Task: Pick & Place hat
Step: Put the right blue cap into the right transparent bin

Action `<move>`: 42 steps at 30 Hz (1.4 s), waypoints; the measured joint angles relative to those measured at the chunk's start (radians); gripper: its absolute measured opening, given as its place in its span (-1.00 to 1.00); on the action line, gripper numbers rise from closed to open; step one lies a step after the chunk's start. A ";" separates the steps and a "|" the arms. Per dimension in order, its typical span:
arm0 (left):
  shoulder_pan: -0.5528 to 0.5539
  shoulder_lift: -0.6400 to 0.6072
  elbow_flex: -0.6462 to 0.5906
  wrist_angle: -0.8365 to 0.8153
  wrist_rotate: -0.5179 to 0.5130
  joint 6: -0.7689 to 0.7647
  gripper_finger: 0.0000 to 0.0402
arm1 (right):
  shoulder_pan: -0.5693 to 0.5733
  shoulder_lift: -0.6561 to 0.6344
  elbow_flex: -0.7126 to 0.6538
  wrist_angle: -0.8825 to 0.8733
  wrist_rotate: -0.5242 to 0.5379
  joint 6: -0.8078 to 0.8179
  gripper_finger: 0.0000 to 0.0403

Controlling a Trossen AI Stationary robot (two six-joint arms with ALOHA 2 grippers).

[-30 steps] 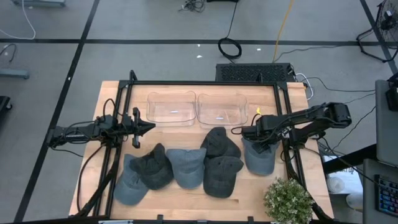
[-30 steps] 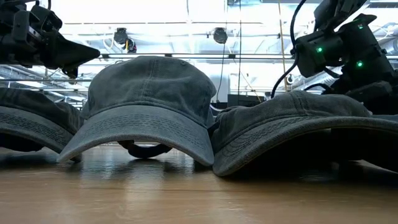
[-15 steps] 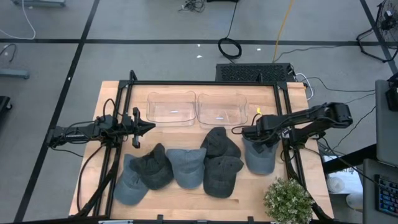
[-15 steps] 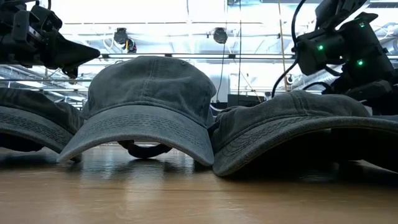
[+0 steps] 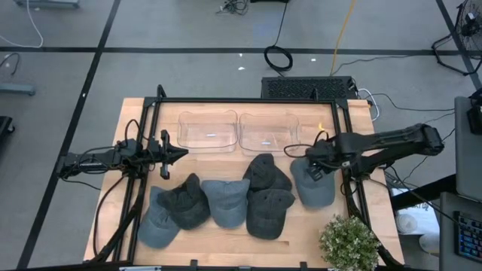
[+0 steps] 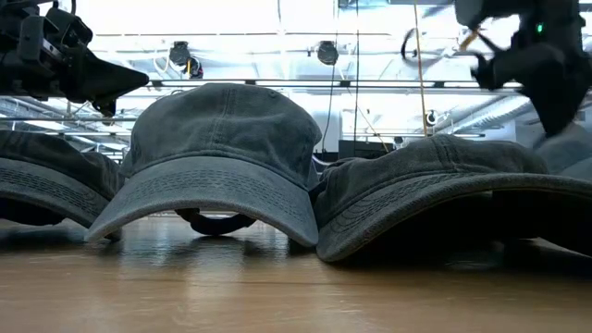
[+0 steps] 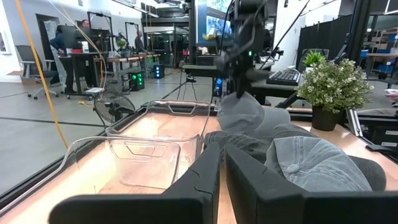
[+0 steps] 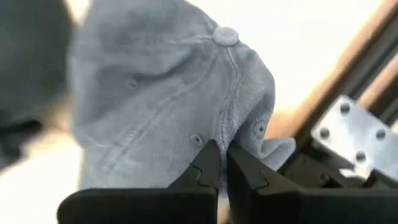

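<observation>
My right gripper (image 8: 217,163) pinches the hat (image 5: 312,184) near the table's (image 5: 226,241) right edge; left gripper (image 5: 181,153) is closed.

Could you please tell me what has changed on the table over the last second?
The right gripper has shut on the light grey cap and begun lifting it, the arm stretching out toward the table's right side. The left gripper stayed shut above the table, and the five other caps and both clear bins have not moved.
</observation>
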 joint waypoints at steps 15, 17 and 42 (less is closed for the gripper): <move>0.000 0.000 0.000 0.000 0.000 0.000 -0.85 | 0.057 -0.176 0.051 0.215 0.151 -0.102 -1.00; 0.000 0.000 0.000 0.000 0.000 0.000 -0.85 | 0.066 -0.196 0.051 0.272 0.140 -0.139 -1.00; 0.000 0.000 0.000 0.000 0.000 0.000 -0.85 | -0.199 -0.204 0.051 0.917 0.068 -1.049 -1.00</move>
